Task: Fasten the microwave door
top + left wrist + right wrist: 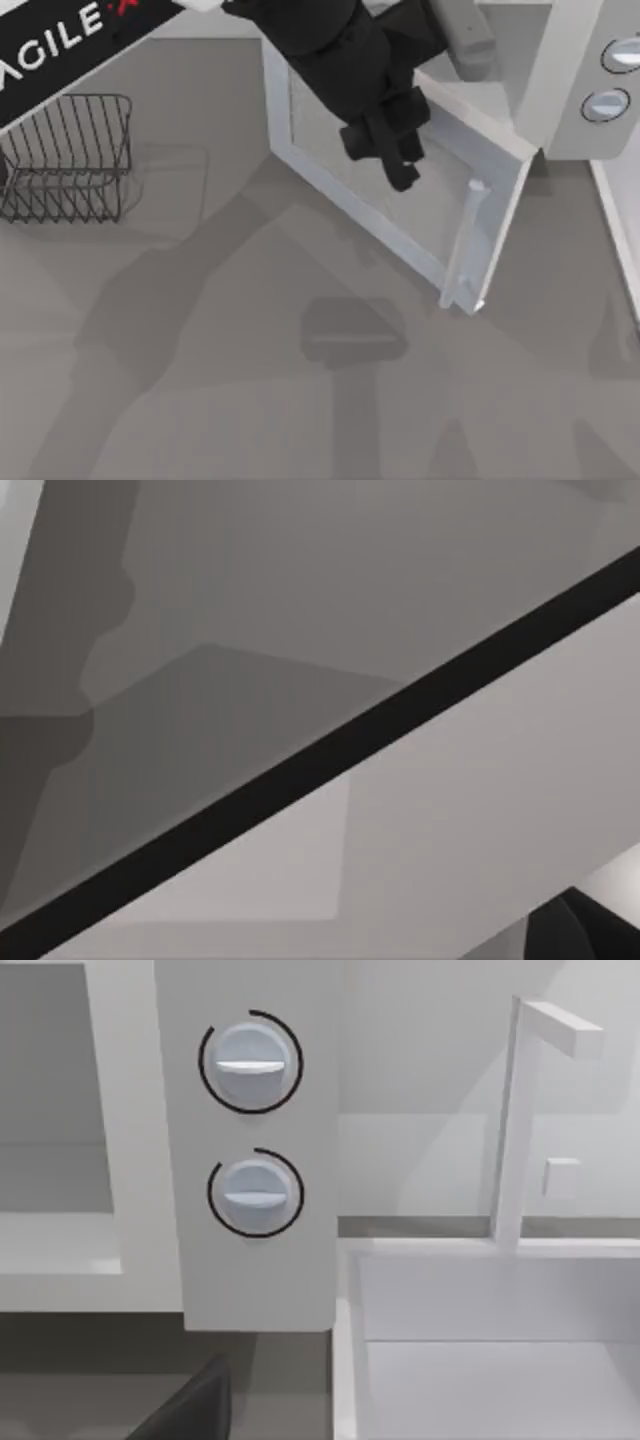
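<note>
Progress looks partial: the large white rectangular microwave door (400,190) with its thick frame and grey window pane stands swung well out from the white microwave body (570,75), its free edge pointing toward the middle of the grey counter (200,400). The pale cylindrical bar handle (468,245) runs along the door's outer edge. So the cavity is open and the door is not yet latched.

The black left gripper (395,160) hangs over the window pane, on the side of the door facing away from the cavity, which I judge a fair place to push from. Whether its jaws are apart or together I cannot tell, and contact with the pane is unclear. What remains, by my reading, is the rest of the swing until the door sits flush against the body.

The right wrist view looks at the two round knobs (250,1060) on the control panel. A dark wire basket (70,155) stands well apart at the counter's left.
</note>
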Robot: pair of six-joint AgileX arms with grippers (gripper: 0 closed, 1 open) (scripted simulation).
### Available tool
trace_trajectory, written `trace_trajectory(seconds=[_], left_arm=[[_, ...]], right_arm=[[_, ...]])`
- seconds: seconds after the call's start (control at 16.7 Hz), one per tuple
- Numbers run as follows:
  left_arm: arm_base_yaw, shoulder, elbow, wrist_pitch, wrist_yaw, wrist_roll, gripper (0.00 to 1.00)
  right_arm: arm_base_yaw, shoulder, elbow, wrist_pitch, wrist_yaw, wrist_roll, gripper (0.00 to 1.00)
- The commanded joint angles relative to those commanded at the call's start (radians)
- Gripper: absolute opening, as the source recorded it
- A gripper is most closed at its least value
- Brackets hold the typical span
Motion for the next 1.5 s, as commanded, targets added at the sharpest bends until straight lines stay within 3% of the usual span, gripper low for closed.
trace_trajectory(seconds=[0.78,1.14,1.5], left_arm=[[-0.122,-0.042,0.043,0.085,0.082,0.061,0.00],[-0.038,0.057,0.076,-0.014,-0.013,-0.036,0.00],[-0.049,0.062,0.074,-0.023,-0.008,-0.035,0.00]], right_arm=[[0.000,0.000,0.000,0.000,0.000,0.000,1.00],[0.000,0.000,0.000,0.000,0.000,0.000,1.00],[0.000,0.000,0.000,0.000,0.000,0.000,1.00]])
